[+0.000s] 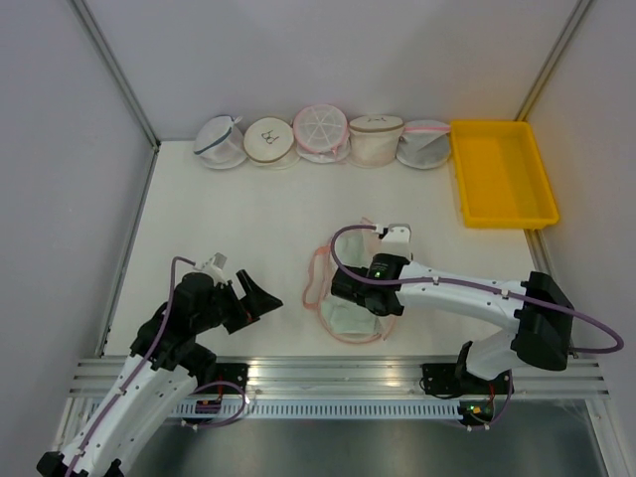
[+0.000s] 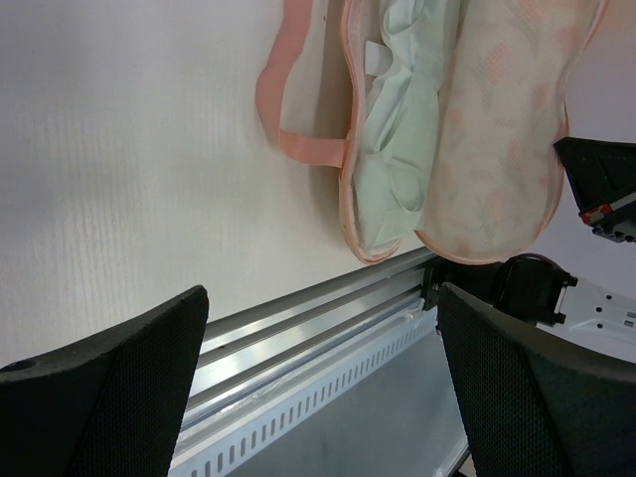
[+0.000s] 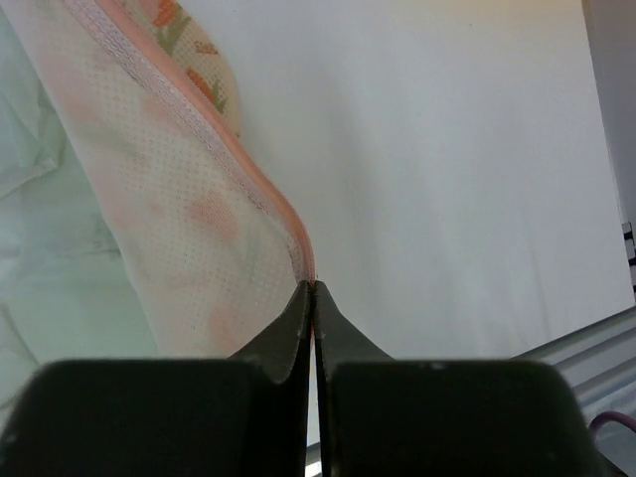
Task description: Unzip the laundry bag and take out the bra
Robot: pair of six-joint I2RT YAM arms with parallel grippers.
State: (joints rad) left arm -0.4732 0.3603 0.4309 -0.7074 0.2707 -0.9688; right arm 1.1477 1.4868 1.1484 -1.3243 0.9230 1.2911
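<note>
The laundry bag, cream with orange-pink print and pink trim, lies open near the table's front middle. In the left wrist view its flap is folded back and the pale mint-white bra shows inside. My right gripper is shut on the bag's pink-trimmed edge; in the right wrist view the fingertips pinch the trim, with the flap and the bra to the left. My left gripper is open and empty, left of the bag and apart from it; it shows wide open in the left wrist view.
Several round mesh bags stand in a row at the back. A yellow tray sits at the back right. The bag's pink loop lies on the table left of it. An aluminium rail runs along the front edge.
</note>
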